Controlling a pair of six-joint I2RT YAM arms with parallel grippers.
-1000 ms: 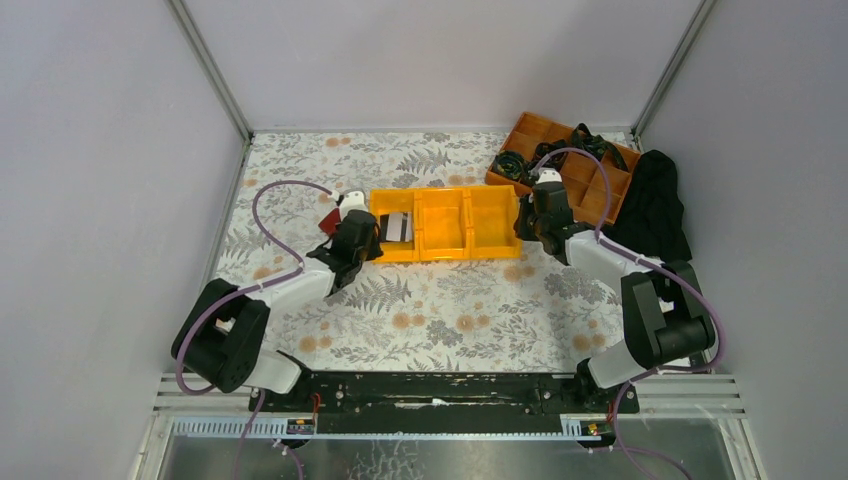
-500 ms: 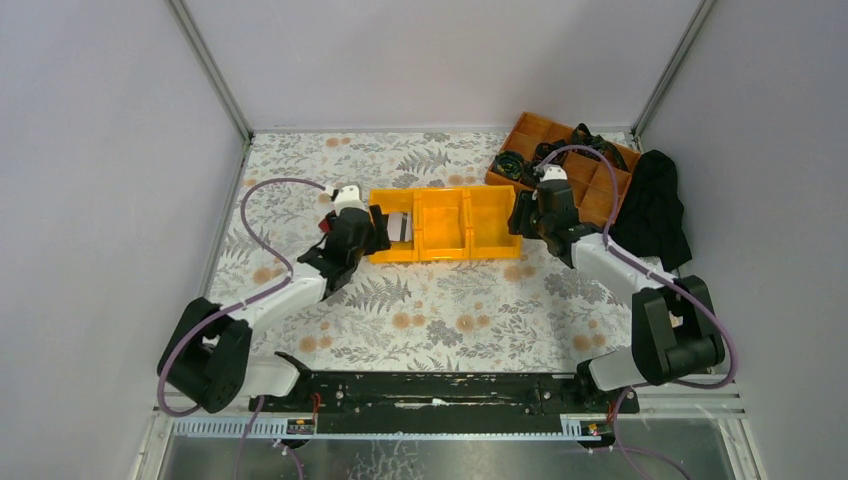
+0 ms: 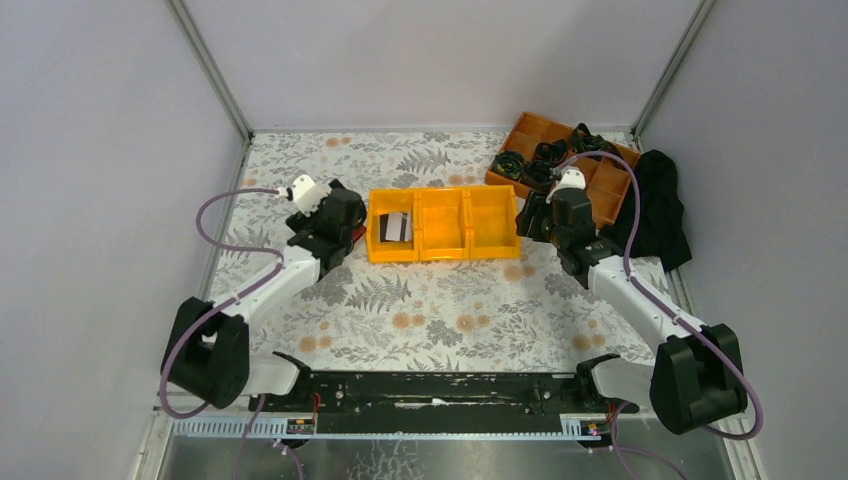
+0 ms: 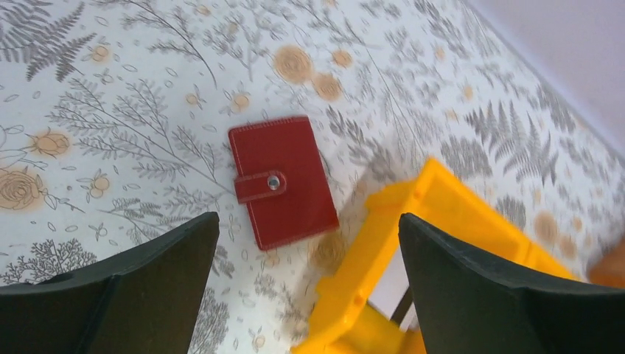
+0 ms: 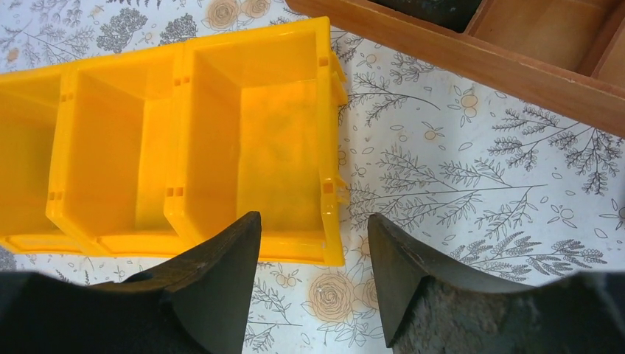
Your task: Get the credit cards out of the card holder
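Observation:
The card holder [image 4: 282, 181] lies shut on the flowered table, a red wallet with its snap strap fastened, just left of the yellow bin [image 4: 442, 236]. My left gripper [image 4: 308, 227] hovers over it, jaws wide open and holding nothing. In the top view the left gripper [image 3: 343, 232] covers most of the holder. The credit cards [image 3: 397, 228], grey-white and black, lie in the bin's left compartment; a sliver of them [image 4: 390, 295] shows in the left wrist view. My right gripper [image 5: 313, 217] is open and empty over the bin's right end [image 5: 332, 184], also seen from above [image 3: 535, 222].
The yellow three-compartment bin [image 3: 490, 245] sits mid-table between the two grippers. A brown wooden tray [image 3: 610, 205] with black items stands at the back right, its edge [image 5: 479, 66] close behind the right gripper. A black cloth [image 3: 655, 210] lies against the right wall.
Both grippers have opened. The left arm has pulled back to the left, off the bin's left end. The right gripper has risen at the right end of the bin.

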